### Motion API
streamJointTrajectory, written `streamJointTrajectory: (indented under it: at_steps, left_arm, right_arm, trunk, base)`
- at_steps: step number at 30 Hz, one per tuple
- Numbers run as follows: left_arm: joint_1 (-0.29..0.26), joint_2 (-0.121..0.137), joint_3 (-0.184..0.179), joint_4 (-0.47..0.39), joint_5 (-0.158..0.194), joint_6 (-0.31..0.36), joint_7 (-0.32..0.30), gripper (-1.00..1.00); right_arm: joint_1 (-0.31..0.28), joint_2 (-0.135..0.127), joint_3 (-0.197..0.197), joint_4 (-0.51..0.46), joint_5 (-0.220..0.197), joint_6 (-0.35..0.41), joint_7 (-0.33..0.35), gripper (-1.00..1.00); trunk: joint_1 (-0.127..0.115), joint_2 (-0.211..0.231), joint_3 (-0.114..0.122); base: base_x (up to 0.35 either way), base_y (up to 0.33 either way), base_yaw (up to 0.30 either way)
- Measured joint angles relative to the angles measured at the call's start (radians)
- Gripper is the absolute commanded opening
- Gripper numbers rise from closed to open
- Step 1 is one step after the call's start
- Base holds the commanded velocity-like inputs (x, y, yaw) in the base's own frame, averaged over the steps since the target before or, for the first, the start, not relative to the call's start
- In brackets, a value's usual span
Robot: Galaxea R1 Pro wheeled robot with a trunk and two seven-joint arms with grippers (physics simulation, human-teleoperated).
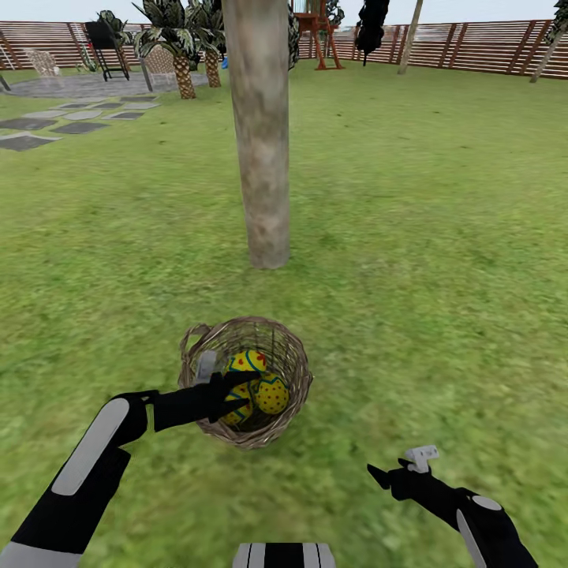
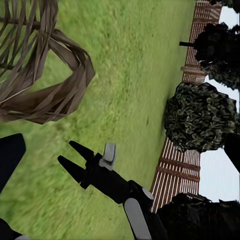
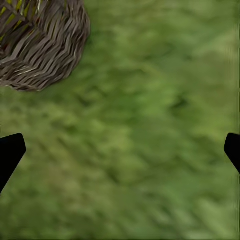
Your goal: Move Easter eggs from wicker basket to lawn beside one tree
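From the head camera, I have the left gripper (image 1: 237,386) reaching over the near rim of the wicker basket (image 1: 292,359), its tips among the Easter eggs (image 1: 259,383); whether its jaws are spread or pinching an egg I cannot tell. The eggs are yellow with blue zigzags and red dots, bunched tight, so I judge a finger could wedge between two, or drag the light basket across the lawn (image 1: 442,260). The grey-beige tree (image 1: 260,134) trunk stands just beyond the basket. In the left wrist view, a twig loop handle (image 2: 60,85) sits close by, a snag risk on lift-out; the right gripper (image 2: 72,157) shows beyond with jaws parted. In the right wrist view, black fingertips (image 3: 10,152) at either edge stand wide apart over grass, the basket's woven wall nearby.
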Motion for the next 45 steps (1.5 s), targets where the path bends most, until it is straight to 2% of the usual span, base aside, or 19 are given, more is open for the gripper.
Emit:
streamJointTrajectory:
  at_steps: [11,13,16,21,30,33,42,43,45]
  left_arm:
    - [0.004,0.006,-0.003,0.007,0.004,-0.001,-0.063,1.0]
    - [0.005,0.006,-0.012,0.005,0.007,0.0,-0.077,1.0]
    - [0.005,0.021,-0.038,0.007,0.006,0.001,-0.086,1.0]
    - [0.004,0.048,-0.055,0.008,0.005,0.001,-0.121,1.0]
    - [0.004,0.057,-0.055,0.006,0.007,0.001,-0.154,1.0]
    - [0.004,0.066,-0.055,0.006,0.007,0.0,-0.183,1.0]
    - [0.005,0.083,-0.048,0.007,0.005,0.0,-0.195,1.0]
    - [0.005,0.091,-0.044,0.007,0.005,0.0,-0.198,1.0]
    - [0.005,0.122,-0.03,0.005,0.01,-0.001,-0.246,1.0]
  right_arm:
    - [0.0,-0.004,-0.009,-0.01,-0.002,0.002,0.009,1.0]
    - [0.0,-0.005,-0.011,-0.029,-0.004,0.002,0.011,1.0]
    - [0.0,-0.005,-0.011,-0.076,-0.005,0.004,0.011,1.0]
    - [0.0,-0.005,-0.012,-0.095,-0.005,0.004,0.011,1.0]
    - [0.0,-0.005,-0.012,-0.096,-0.005,0.004,0.01,1.0]
    - [0.0,-0.005,-0.012,-0.097,-0.005,0.003,0.01,1.0]
    - [0.0,-0.005,-0.012,-0.109,-0.002,0.007,0.009,1.0]
    - [0.0,-0.005,-0.012,-0.118,-0.001,0.009,0.009,1.0]
    - [0.0,-0.006,-0.011,-0.133,0.0,0.012,0.009,1.0]
  trunk:
    - [0.0,0.0,0.0]
    - [0.0,0.0,0.0]
    - [0.0,0.0,0.0]
    - [0.0,0.0,0.002]
    - [0.0,0.0,0.012]
    - [0.0,0.0,0.015]
    - [0.0,0.0,0.017]
    - [0.0,0.0,0.017]
    - [0.0,0.0,0.017]
  base:
    - [0.0,0.0,0.0]
    - [0.0,0.0,0.0]
    - [-0.002,0.0,0.0]
    - [-0.167,0.103,-0.1]
    - [-0.232,0.214,-0.188]
    - [-0.051,0.282,-0.155]
    - [-0.006,0.249,-0.021]
    - [0.0,0.034,0.0]
    - [0.0,0.018,0.0]
